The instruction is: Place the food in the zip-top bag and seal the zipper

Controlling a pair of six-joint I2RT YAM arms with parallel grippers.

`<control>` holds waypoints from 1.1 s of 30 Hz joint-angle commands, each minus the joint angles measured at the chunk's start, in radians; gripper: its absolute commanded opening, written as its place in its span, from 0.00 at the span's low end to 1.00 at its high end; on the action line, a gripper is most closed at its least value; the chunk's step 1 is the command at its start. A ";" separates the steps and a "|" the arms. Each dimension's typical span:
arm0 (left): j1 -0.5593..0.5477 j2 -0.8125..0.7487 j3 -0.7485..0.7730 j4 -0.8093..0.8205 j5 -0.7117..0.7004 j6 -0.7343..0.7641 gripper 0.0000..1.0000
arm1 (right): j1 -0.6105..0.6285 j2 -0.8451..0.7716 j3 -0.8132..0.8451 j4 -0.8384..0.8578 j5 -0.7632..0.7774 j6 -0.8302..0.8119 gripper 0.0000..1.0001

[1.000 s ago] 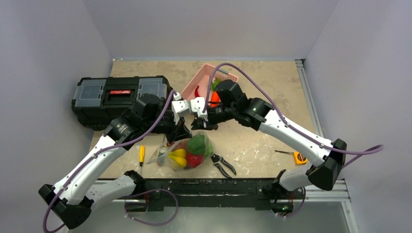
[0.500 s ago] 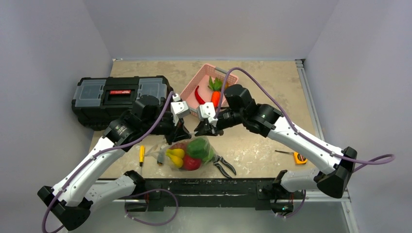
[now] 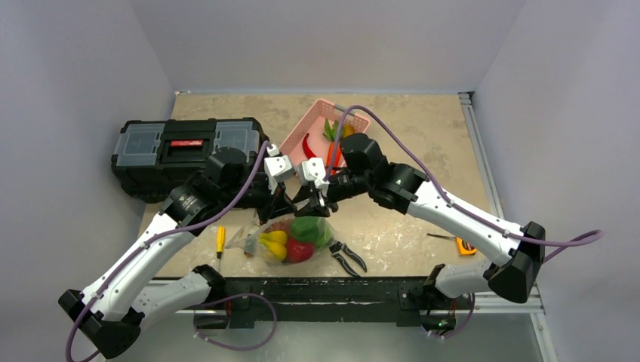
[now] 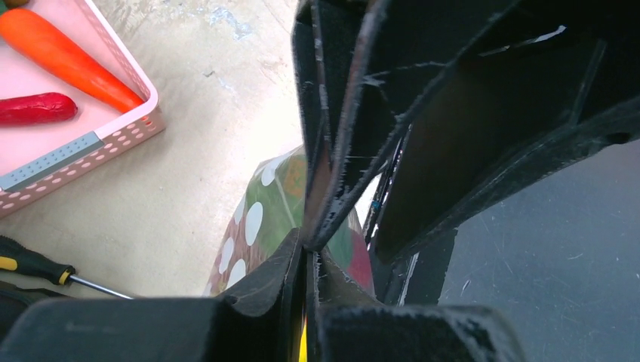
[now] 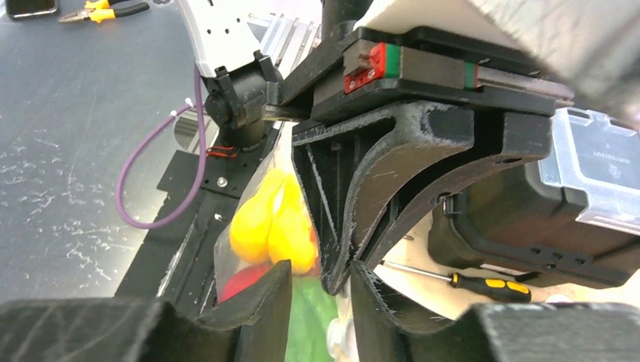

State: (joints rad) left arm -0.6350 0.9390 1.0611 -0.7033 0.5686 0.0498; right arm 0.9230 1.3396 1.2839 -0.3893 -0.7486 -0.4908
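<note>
The zip-top bag (image 3: 290, 240) lies near the table's front edge. It holds a yellow banana (image 3: 275, 243), a green pepper (image 3: 306, 228) and a red fruit (image 3: 300, 251). My left gripper (image 3: 283, 205) is shut on the bag's top rim; in the left wrist view its jaws (image 4: 308, 253) pinch the thin plastic above the white-dotted bag (image 4: 256, 219). My right gripper (image 3: 317, 205) is open right beside it. In the right wrist view my right gripper (image 5: 321, 275) straddles the left gripper's fingertip, over the banana (image 5: 264, 222) and the pepper (image 5: 309, 324). The fingers mostly hide the zipper.
A black toolbox (image 3: 189, 147) stands at the left. A pink basket (image 3: 300, 130) behind the grippers holds a carrot and a red chilli. A screwdriver (image 3: 220, 240) lies left of the bag, pliers (image 3: 347, 256) right of it, and a small yellow tool (image 3: 466, 245) at the far right.
My right gripper swung out to the right half a second ago and has come back left, close against the left gripper over the bag's rim. The left gripper has kept its hold.
</note>
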 commanded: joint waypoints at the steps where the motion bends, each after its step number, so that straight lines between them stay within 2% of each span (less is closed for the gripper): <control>1: 0.000 -0.024 0.004 0.093 0.026 0.020 0.00 | 0.001 -0.045 -0.015 0.090 0.056 0.094 0.38; 6: 0.000 -0.028 0.002 0.089 0.023 0.023 0.00 | -0.090 -0.202 -0.167 0.183 0.090 0.200 0.59; 9: 0.000 -0.027 0.001 0.089 0.028 0.023 0.00 | -0.174 -0.273 -0.268 0.266 0.021 0.257 0.60; 12: -0.001 -0.023 0.000 0.089 0.033 0.021 0.00 | -0.185 -0.299 -0.341 0.375 -0.022 0.324 0.60; 14: 0.000 -0.021 0.000 0.090 0.038 0.021 0.00 | -0.185 -0.274 -0.364 0.430 -0.069 0.356 0.57; 17: 0.000 -0.021 -0.002 0.089 0.039 0.021 0.00 | -0.187 -0.243 -0.375 0.491 -0.106 0.399 0.46; 20: -0.001 -0.020 -0.003 0.090 0.042 0.019 0.00 | -0.187 -0.233 -0.386 0.565 -0.153 0.425 0.42; 27: -0.001 -0.022 -0.003 0.090 0.050 0.021 0.00 | -0.187 -0.198 -0.367 0.533 -0.118 0.384 0.25; 31: -0.001 -0.022 -0.003 0.093 0.052 0.022 0.00 | -0.187 -0.202 -0.390 0.588 -0.104 0.402 0.21; 33: 0.000 -0.020 -0.004 0.094 0.054 0.022 0.00 | -0.187 -0.199 -0.398 0.616 -0.100 0.418 0.14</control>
State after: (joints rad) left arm -0.6353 0.9325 1.0508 -0.6739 0.5858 0.0498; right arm 0.7345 1.1450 0.8944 0.1265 -0.8547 -0.1017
